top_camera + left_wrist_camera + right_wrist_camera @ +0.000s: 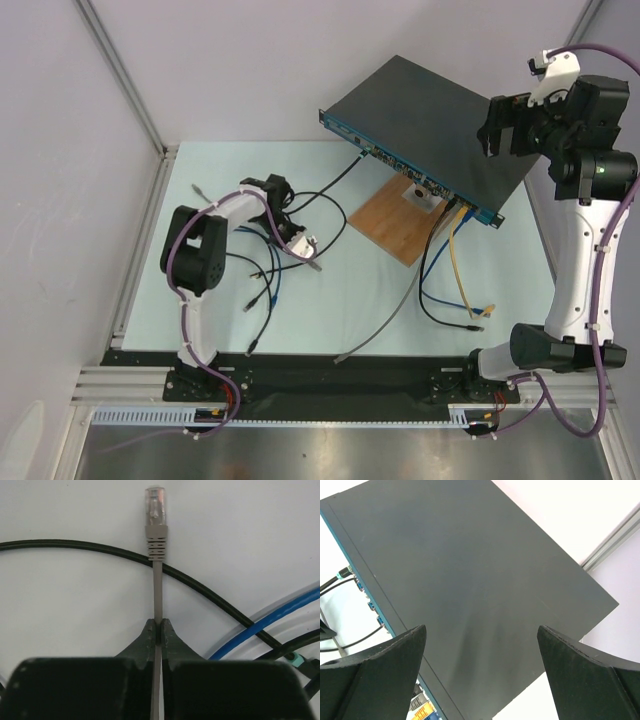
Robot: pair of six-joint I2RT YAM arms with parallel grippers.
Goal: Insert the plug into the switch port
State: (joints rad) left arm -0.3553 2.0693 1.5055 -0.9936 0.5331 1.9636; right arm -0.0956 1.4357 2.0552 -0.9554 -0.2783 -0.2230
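The plug (155, 505) is a clear connector with a grey ribbed boot on a flat grey cable (158, 590), lying on the white table. My left gripper (160, 625) is shut on that cable a short way behind the plug, which points away from the fingers. From above, the left gripper (304, 250) is at the table's middle left, well apart from the switch (430, 120). The switch is a flat black box with a blue front face (400, 165) holding sockets. My right gripper (500, 125) hangs open above the switch's top (470, 570), with nothing between its fingers.
A brown wooden board (392, 225) lies in front of the switch. Yellow (458, 265), blue and black cables run from the front face onto the table. Black (75, 545) and blue (270, 622) cables cross near the plug. A metal rail (140, 240) borders the left side.
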